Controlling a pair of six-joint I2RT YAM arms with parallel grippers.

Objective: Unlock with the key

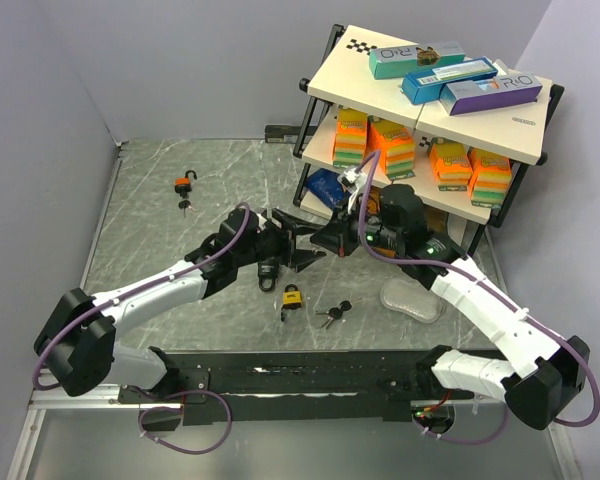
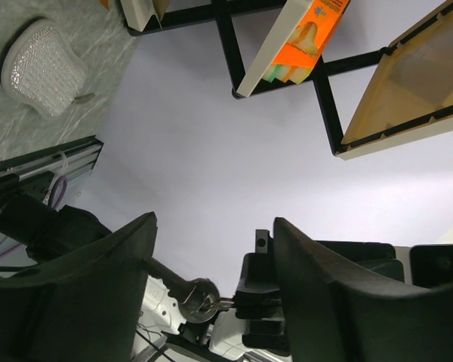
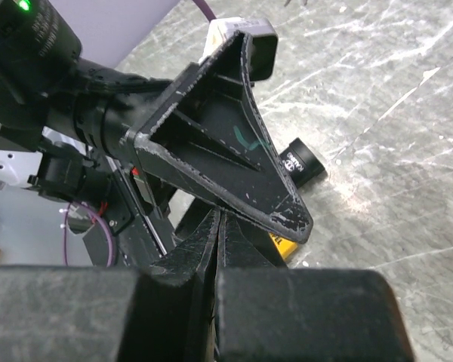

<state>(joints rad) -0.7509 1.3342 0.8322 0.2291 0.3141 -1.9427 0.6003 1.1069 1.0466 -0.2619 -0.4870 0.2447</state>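
A yellow padlock [image 1: 292,298] lies on the table, with a bunch of keys [image 1: 332,315] to its right. Its yellow corner shows in the right wrist view [image 3: 283,245]. My left gripper [image 1: 302,240] hangs above the padlock, open and empty, jaws wide apart [image 2: 213,222]. My right gripper [image 1: 332,238] faces it, tip between the left fingers [image 3: 234,158]. It is shut [image 3: 219,217] on a small round-headed key [image 2: 200,302]. A second, orange padlock [image 1: 185,184] with keys lies far left.
A three-tier shelf [image 1: 330,75] stands at the back right with sponge packs [image 1: 390,145] and boxes [image 1: 450,78]. A clear glittery pouch [image 1: 412,298] lies by the right arm and also shows in the left wrist view [image 2: 41,66]. A blue pack [image 1: 325,185] lies on the shelf's lowest tier.
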